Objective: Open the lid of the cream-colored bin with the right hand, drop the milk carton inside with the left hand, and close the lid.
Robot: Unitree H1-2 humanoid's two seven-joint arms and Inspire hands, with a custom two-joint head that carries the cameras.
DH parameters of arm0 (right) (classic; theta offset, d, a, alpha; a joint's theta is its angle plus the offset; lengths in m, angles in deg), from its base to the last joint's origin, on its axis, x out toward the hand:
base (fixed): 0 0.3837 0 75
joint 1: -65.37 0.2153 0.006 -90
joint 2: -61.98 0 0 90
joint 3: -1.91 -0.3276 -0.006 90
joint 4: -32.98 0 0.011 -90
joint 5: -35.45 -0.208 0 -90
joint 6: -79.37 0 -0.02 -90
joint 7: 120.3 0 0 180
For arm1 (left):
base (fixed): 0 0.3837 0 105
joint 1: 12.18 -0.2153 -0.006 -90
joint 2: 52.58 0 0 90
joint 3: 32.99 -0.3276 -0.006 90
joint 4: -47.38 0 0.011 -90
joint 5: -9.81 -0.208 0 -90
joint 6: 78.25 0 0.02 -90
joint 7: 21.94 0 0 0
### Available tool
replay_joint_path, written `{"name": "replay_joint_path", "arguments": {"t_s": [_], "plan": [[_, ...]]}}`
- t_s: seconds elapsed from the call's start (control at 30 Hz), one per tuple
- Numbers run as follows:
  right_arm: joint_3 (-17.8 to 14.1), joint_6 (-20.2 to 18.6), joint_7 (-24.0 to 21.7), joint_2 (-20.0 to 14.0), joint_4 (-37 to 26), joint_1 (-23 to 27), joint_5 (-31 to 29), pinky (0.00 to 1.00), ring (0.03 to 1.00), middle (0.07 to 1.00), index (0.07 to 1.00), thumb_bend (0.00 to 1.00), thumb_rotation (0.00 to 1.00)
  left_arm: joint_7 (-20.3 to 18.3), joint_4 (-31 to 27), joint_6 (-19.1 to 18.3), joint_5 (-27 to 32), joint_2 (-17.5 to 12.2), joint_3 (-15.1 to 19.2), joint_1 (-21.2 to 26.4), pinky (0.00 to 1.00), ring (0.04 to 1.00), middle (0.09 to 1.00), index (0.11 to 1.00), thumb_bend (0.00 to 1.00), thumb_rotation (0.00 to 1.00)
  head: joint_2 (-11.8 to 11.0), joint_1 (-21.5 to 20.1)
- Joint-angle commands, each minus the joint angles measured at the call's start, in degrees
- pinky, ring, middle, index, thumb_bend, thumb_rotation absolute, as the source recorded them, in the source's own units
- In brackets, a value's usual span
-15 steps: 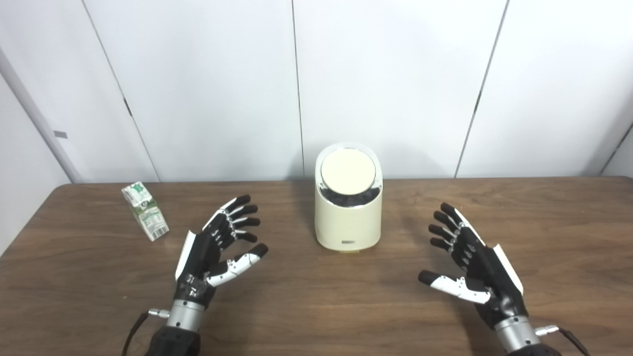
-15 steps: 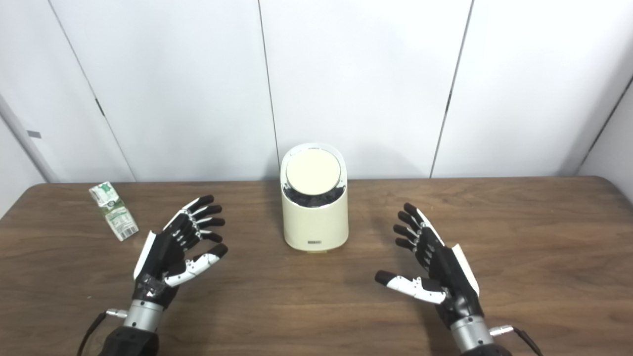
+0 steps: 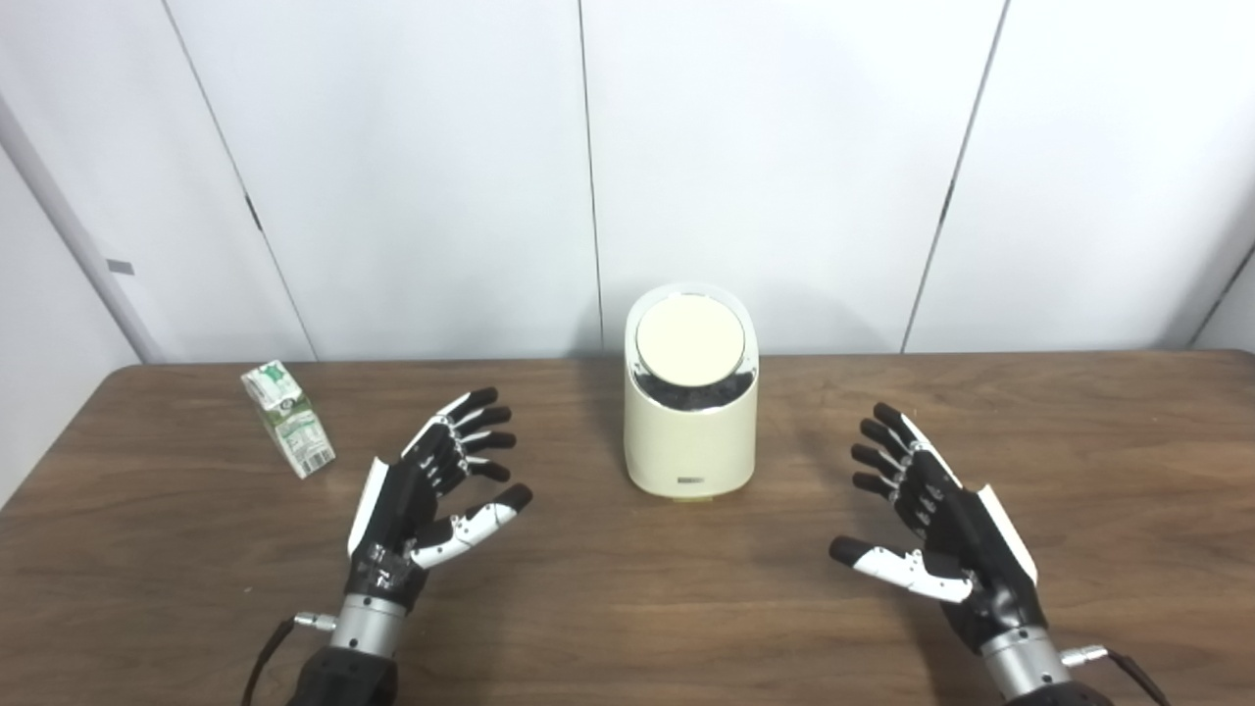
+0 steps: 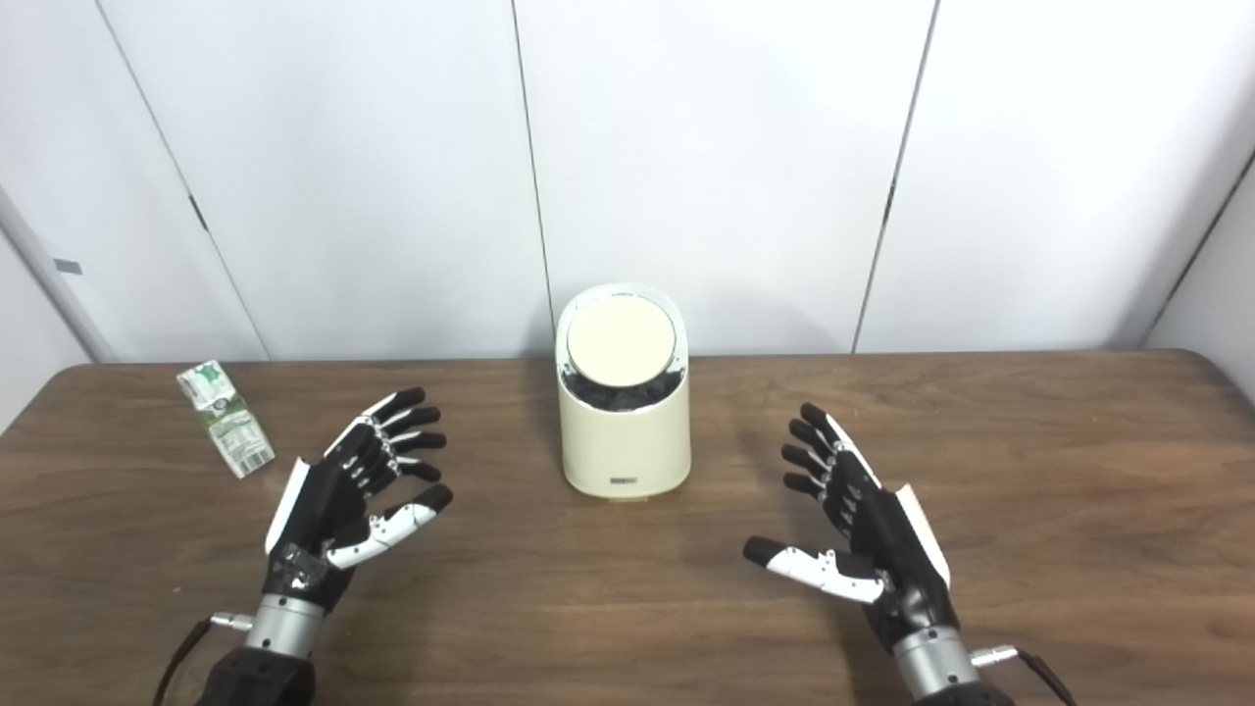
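Cream-colored bin [image 3: 690,422] stands upright at the back middle of the wooden table [image 3: 627,608], close to the white wall panels [image 3: 765,147]. Its round lid [image 3: 689,333] is down, tilted toward the camera, chrome ring around it; a dark strip shows under the lid's front edge, contents can't be told. Small dark label low on the bin's front. Milk carton [image 3: 288,419] lies on the table at far left, well apart from the bin, white and green with printed text on its side, gable top pointing toward the back wall. Left hand [image 3: 424,498] hovers over the table between carton and bin, nearer the carton side, fingers spread, palm facing inward, holding nothing. Right hand [image 3: 931,520] is on the other side of the bin, fingers spread too, thumb out toward the middle, nothing in it. Both hands apart from bin and carton. Right eye view shows the table's right corner [image 4: 1201,358] and more of the right wall; left eye view cuts that off and shows more wall left of the carton.
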Motion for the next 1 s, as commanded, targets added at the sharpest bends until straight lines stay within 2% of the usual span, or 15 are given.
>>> {"name": "replay_joint_path", "arguments": {"t_s": [0.0,0.13,0.27,0.6,0.83,0.97], "plan": [[-0.3,1.3,0.1,-0.3,-1.3,1.4,-0.3,0.81,0.868,0.912,0.930,0.79,0.27,0.4,3.1,0.8,-0.2,0.6,-0.5,-2.5,0.58,0.720,0.799,0.869,0.66,0.13,0.1,0.1],[-0.2,1.0,1.2,0.7,-1.9,2.4,0.6,0.81,0.879,0.911,0.927,0.78,0.34,0.4,4.3,1.8,-0.1,0.4,-0.4,-1.9,0.57,0.712,0.796,0.864,0.67,0.13,-0.3,-0.4],[0.3,0.2,2.0,1.1,-3.2,3.9,3.0,0.79,0.871,0.917,0.942,0.74,0.36,0.1,5.1,1.9,0.1,0.4,-0.4,-1.6,0.57,0.706,0.795,0.865,0.67,0.14,-0.6,-0.5],[0.4,-10.0,5.0,2.6,-6.9,11.5,8.9,0.77,0.879,0.948,0.951,0.77,0.35,0.3,4.6,1.8,-0.4,0.5,-0.7,-1.9,0.57,0.712,0.797,0.865,0.67,0.16,-0.7,-0.4],[1.5,-16.1,4.0,1.8,-7.4,16.9,10.4,0.79,0.900,0.940,0.936,0.77,0.31,0.2,4.5,1.4,0.1,0.8,-0.7,-1.9,0.57,0.720,0.797,0.865,0.68,0.15,-0.7,-0.4],[2.7,-18.9,3.3,0.7,-6.4,20.8,11.9,0.78,0.904,0.941,0.945,0.78,0.34,0.0,4.7,1.7,0.3,0.7,-0.8,-1.9,0.57,0.718,0.796,0.866,0.67,0.14,-0.7,-0.4]]}}
